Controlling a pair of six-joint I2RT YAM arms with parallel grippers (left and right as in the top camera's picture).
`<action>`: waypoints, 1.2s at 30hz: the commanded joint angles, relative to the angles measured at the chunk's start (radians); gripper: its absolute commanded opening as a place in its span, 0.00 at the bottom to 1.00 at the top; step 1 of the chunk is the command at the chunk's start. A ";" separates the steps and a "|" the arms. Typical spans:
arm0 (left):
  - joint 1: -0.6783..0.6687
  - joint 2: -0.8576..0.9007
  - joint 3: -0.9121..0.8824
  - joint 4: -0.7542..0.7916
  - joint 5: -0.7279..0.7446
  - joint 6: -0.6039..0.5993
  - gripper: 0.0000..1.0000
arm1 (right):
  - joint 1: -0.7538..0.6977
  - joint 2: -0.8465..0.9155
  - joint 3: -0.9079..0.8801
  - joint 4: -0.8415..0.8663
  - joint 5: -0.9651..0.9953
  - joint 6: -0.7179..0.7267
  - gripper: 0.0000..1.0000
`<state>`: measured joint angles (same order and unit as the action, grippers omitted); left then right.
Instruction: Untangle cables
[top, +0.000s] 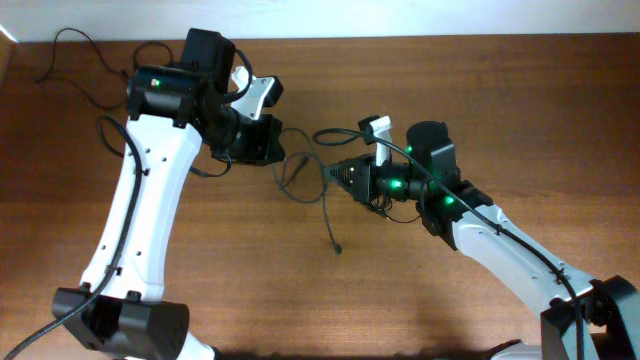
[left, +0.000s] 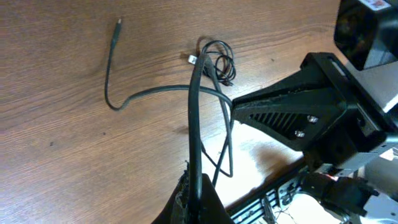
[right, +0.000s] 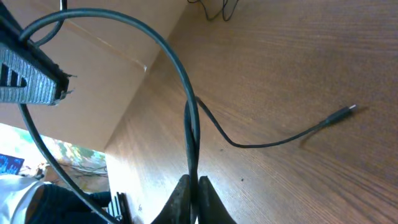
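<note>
A thin black cable (top: 297, 172) loops between my two grippers at the table's middle. One strand trails toward the front and ends in a small plug (top: 338, 248). My left gripper (top: 272, 150) is shut on the cable (left: 194, 124), which runs up from its jaws (left: 199, 196). A small coil with a white plug (left: 216, 57) lies beyond it. My right gripper (top: 332, 172) is shut on the same cable (right: 186, 93), pinched between its fingertips (right: 193, 186). The loose plug end also shows in the left wrist view (left: 118, 25) and the right wrist view (right: 346, 112).
Another thin black cord (top: 75, 45) lies on the wooden table (top: 250, 280) at the back left, partly behind the left arm. The right gripper body (left: 298, 115) fills the right side of the left wrist view. The table's far edge runs along the top.
</note>
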<state>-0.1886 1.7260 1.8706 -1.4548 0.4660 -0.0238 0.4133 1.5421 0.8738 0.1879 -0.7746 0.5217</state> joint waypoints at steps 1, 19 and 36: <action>0.002 -0.024 0.015 0.003 -0.018 -0.014 0.00 | 0.004 0.002 0.013 0.003 0.005 -0.006 0.04; 0.001 -0.024 0.015 -0.005 0.096 0.013 0.00 | 0.005 0.002 0.013 -0.017 0.059 -0.016 0.21; 0.002 -0.024 0.015 -0.002 0.000 0.008 0.00 | 0.004 0.002 0.013 -0.106 0.232 0.088 0.04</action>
<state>-0.1890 1.7260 1.8706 -1.4582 0.5152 -0.0235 0.4145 1.5421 0.8761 0.1184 -0.6621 0.5655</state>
